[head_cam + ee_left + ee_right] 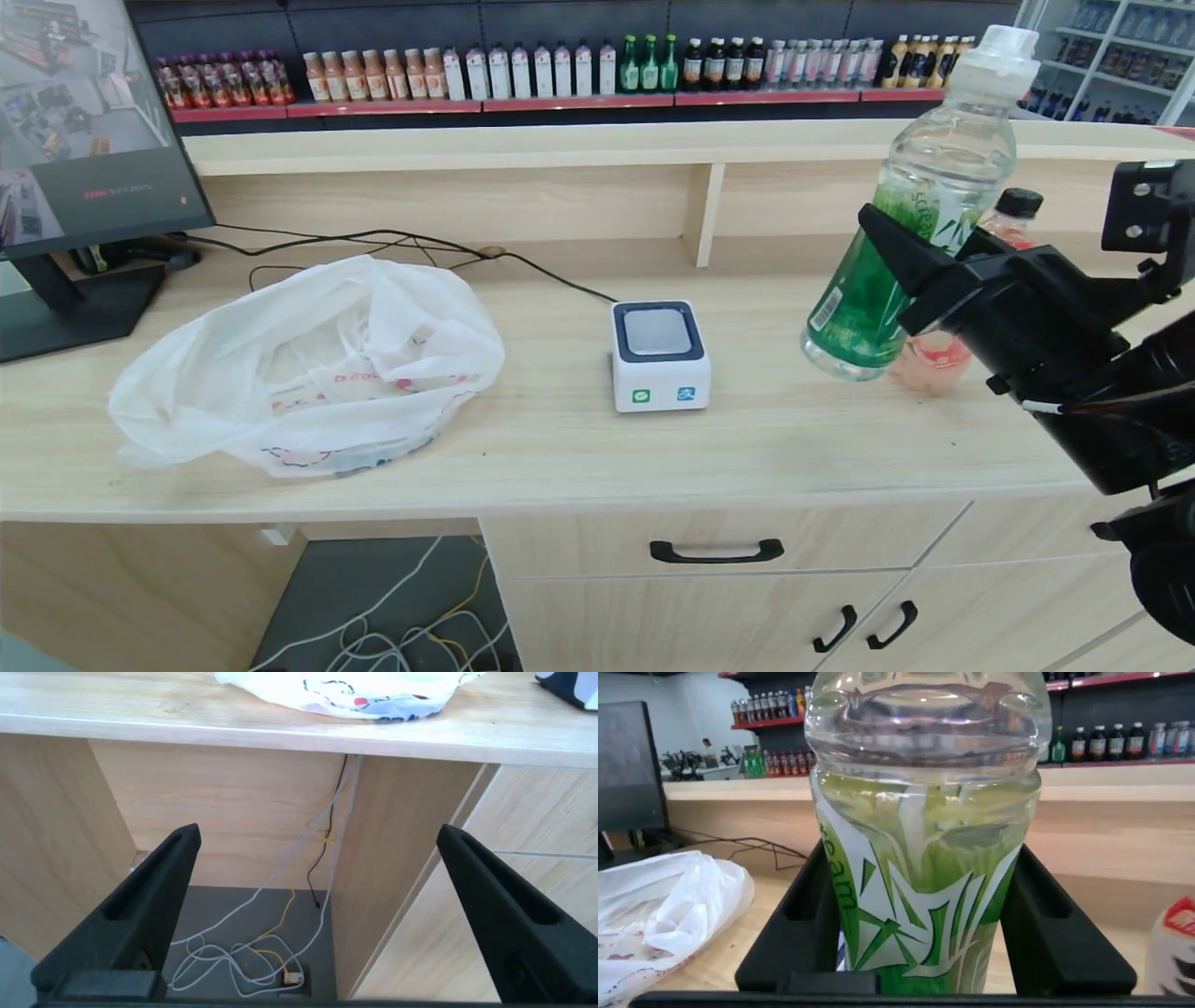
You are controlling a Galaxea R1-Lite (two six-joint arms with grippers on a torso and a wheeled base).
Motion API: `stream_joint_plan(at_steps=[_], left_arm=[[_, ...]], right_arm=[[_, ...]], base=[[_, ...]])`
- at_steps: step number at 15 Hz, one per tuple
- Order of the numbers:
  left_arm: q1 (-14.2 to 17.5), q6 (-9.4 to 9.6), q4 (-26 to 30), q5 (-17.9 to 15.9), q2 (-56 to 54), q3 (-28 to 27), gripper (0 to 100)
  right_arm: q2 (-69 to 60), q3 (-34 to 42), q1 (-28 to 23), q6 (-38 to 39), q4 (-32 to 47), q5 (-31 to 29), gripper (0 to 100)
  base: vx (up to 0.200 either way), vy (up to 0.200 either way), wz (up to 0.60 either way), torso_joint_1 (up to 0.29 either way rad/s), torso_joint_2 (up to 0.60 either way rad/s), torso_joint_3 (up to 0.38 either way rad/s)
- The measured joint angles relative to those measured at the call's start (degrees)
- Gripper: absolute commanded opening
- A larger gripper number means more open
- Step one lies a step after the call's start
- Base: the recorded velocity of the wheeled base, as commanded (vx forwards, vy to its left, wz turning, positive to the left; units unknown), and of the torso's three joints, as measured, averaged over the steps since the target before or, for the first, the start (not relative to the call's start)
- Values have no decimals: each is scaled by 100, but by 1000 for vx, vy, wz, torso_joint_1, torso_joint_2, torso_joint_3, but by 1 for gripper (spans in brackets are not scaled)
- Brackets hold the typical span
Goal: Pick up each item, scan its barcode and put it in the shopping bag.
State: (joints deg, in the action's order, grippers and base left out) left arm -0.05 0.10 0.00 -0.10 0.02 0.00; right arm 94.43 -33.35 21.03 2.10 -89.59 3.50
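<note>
Currently sits somewhere short of the halfway mark, judging by the layout. Grips the green bottle (938,168) around its label with the right hand (907,241), clear above the counter (560,448) at 3 o'clock of the scanner (658,355), tilted with the cap toward 1 o'clock. Counts as picked up, then; shows a barcode patch low on the label, not over the scanner window, so probably neither scanned nor bagged yet. Calls for a carry toward 9 o'clock to the scanner, then farther the same way to the shopping bag (308,373), slumped with its mouth open at 9 o'clock of the scanner and well apart from the green bottle; impossible to tell the contents through the plastic. Leaves a pink bottle (934,366) with a black cap standing on the counter just behind the green one, untouched by either hand. Holds the left hand (318,905) spread wide and gripping nothing, just above counter level, facing the open recess (234,812) at 7 o'clock with its loose cables (271,952). Offers a pale wood-grain surface with a raised ledge (448,149) at 12 o'clock, a monitor (84,140) at 10 o'clock and drawers (719,551) at 6 o'clock. Backs onto a dark store shelf (392,107) lined with drink bottles (560,70) at 12 o'clock.
</note>
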Motion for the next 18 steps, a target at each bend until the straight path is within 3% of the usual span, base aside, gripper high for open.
stream_joint_plan(at_steps=[4,14,18], left_arm=[[5,6,0,0,0,0,100],[7,9,0,0,0,0,100],[5,9,0,0,0,0,100]], right_arm=[[-24,50,-6,-7,-32,5,0],[26,102,-24,24,-32,22,0],[278,-215,-78,-234,-40,60,0]], base=[[0,200,0,-1,2,4],[0,0,0,0,0,0],[0,0,0,0,0,0]])
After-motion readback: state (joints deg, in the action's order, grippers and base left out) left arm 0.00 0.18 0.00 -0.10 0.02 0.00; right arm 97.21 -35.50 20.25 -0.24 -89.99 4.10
